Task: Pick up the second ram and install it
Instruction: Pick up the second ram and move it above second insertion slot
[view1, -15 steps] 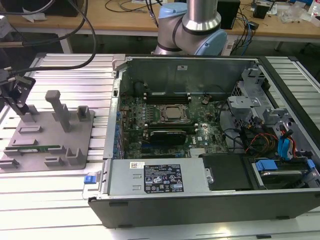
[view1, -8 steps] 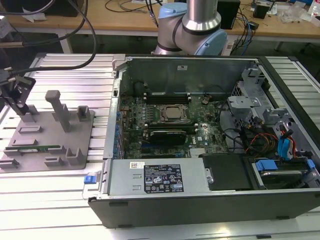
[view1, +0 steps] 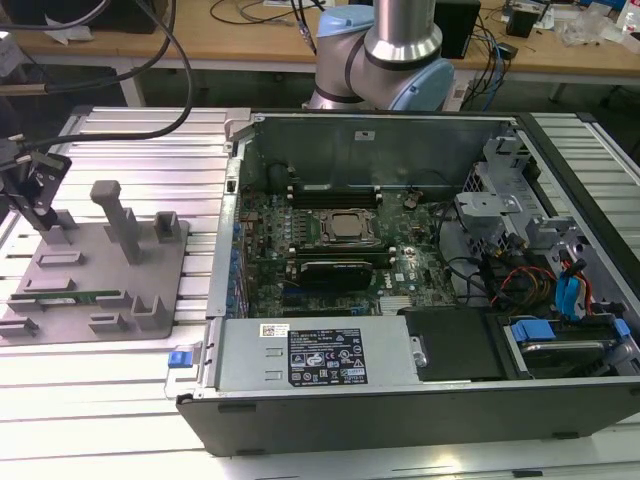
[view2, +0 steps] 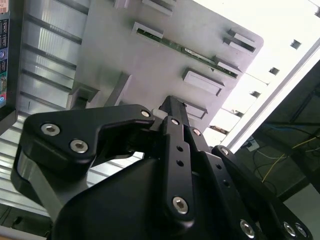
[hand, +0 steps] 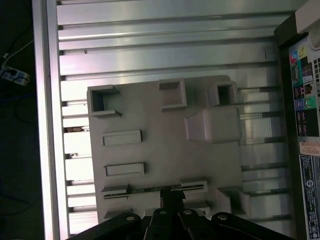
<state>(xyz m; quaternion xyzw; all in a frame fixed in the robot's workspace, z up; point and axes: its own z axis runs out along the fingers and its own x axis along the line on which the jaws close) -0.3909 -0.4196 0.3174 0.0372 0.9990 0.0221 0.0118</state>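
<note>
Ram stick (view1: 75, 296), a thin green board, is seen lying in the grey holder plate (view1: 95, 262), beside the open computer case (view1: 400, 425). It is judged light, stiff and fragile, and is best gripped by its long edges. The gripper (view1: 38, 205) hangs over the plate. Its jaws are pressed together, with nothing between them. Grey blocks (view1: 118, 215) crowd the stick.

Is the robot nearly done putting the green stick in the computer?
Only at the start. The gripper hangs over the grey fixture, right above the ram. The ram lies in its slot there, not yet lifted. Lifting it and fitting it into the computer are both left.
</note>
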